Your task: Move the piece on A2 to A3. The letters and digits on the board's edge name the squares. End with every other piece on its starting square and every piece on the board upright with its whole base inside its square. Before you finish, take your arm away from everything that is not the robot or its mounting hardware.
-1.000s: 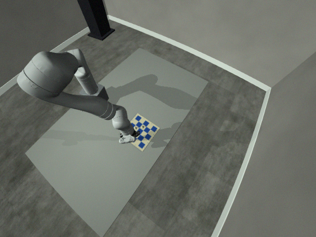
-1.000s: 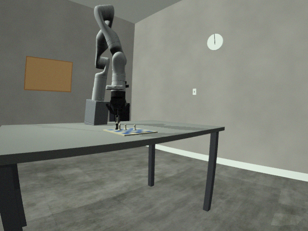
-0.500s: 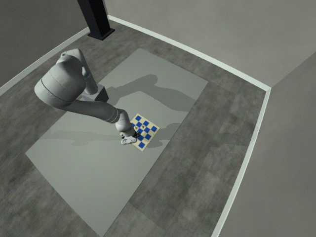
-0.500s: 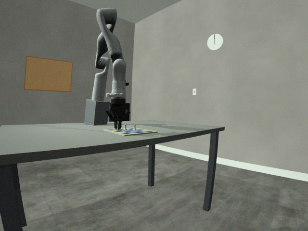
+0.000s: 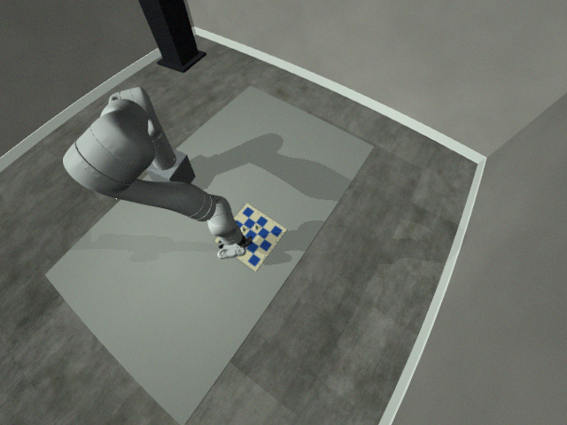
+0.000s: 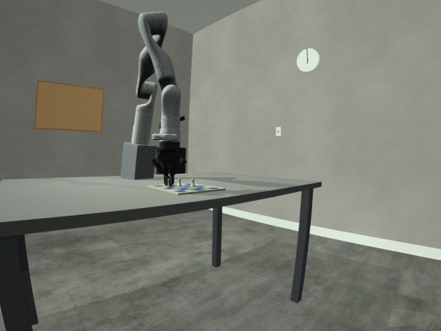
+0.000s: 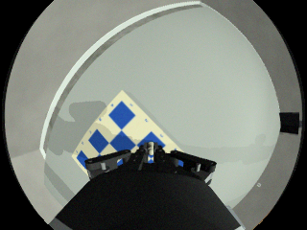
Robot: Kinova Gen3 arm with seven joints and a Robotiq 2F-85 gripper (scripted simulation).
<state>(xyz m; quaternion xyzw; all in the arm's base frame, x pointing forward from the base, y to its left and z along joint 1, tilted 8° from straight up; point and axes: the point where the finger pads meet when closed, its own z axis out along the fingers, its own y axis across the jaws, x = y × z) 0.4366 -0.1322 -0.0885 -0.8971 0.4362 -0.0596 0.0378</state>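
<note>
A small blue and cream chessboard (image 5: 275, 231) (image 6: 210, 189) (image 7: 121, 115) lies on the grey table. My gripper (image 5: 246, 241) (image 6: 169, 183) (image 7: 151, 148) points straight down at the board's near-left part, with its fingertips close to the board surface. It is shut on a small chess piece (image 7: 149, 148), which shows between the fingers in the wrist view; the fingers hide it in the top and exterior views. I cannot tell whether its base touches the board, or which square it is over. Two light pawns (image 6: 179, 182) (image 6: 192, 182) stand upright on the board to the right of the gripper.
The arm's grey base block (image 6: 137, 160) (image 5: 176, 170) stands on the table behind the board. The table's edge (image 6: 270, 194) runs to the right of the board. A dark pillar (image 5: 171, 32) stands on the floor beyond the table.
</note>
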